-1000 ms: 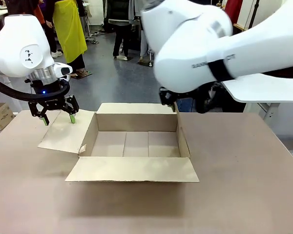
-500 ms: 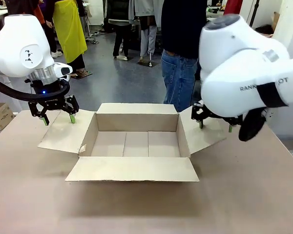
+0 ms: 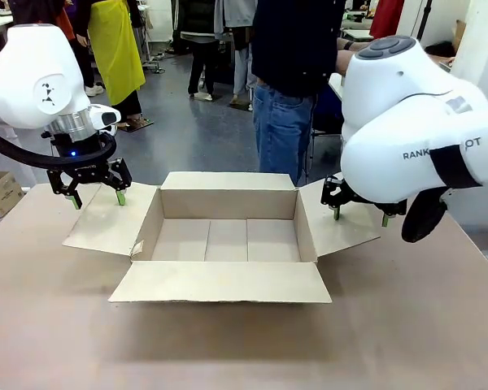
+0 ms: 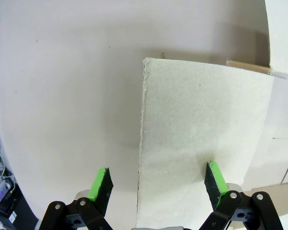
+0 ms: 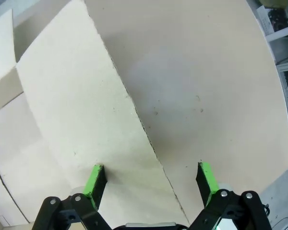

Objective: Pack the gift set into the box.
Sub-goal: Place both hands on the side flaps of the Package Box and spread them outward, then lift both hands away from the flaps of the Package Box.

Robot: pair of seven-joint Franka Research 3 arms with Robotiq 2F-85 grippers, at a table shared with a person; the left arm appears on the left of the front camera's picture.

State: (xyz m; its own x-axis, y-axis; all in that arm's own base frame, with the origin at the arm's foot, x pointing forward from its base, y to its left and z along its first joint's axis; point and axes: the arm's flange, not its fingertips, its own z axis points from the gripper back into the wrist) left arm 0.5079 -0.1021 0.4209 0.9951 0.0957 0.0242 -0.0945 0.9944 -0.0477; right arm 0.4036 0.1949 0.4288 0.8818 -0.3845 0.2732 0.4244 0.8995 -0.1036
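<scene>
The box (image 3: 224, 240) stands open and empty in the middle of the table, its four flaps folded outward. My left gripper (image 3: 98, 197) hangs open over the left flap's (image 4: 197, 143) far outer edge, one finger over the flap and one over bare table. Over the right flap's (image 5: 81, 124) outer edge my right gripper (image 3: 360, 216) is open in the same way, straddling the edge. Neither holds anything. The gift set is out of view.
A person in jeans (image 3: 283, 130) stands at the table's far side behind the box. A small cardboard box (image 3: 0, 192) sits on the floor at far left. Bare table (image 3: 244, 349) lies in front of the box.
My right arm swung from above the box's back right corner down to the right flap, which now lies folded outward. The person has stepped left. My left gripper stayed put.
</scene>
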